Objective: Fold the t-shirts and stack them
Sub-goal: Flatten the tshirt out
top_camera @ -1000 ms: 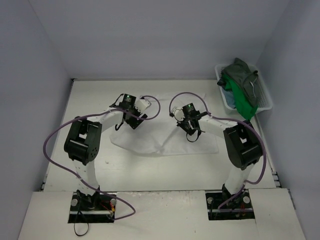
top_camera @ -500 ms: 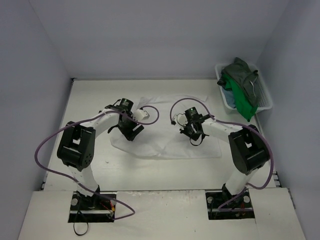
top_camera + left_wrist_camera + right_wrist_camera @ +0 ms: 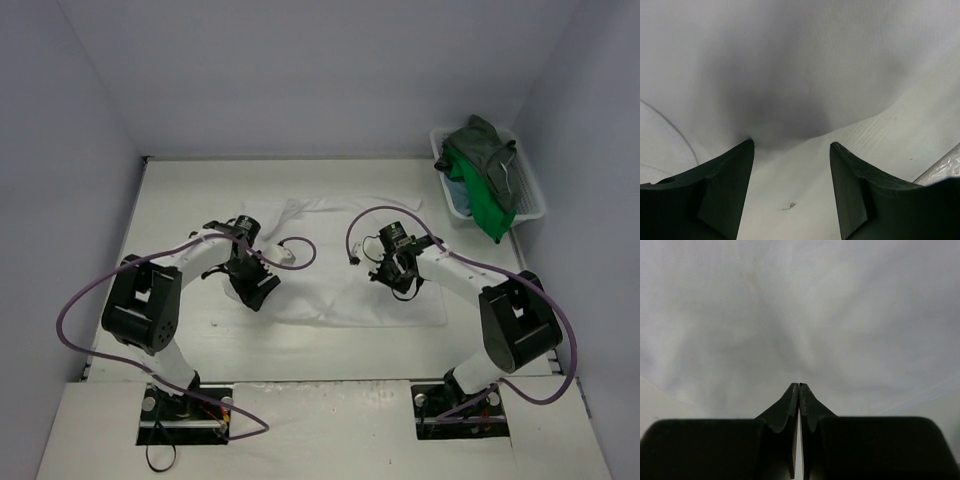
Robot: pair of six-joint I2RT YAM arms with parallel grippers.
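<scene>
Your left gripper fingers apart, gripping nothing, white t-shirt edge just ahead, your right gripper fingers pressed shut at its cloth, 2 arms bent low over it mid-table, other t-shirts heaped in the basket.

Left arm low, its jaws apart — right arm seemingly low, jaws shut.
</scene>
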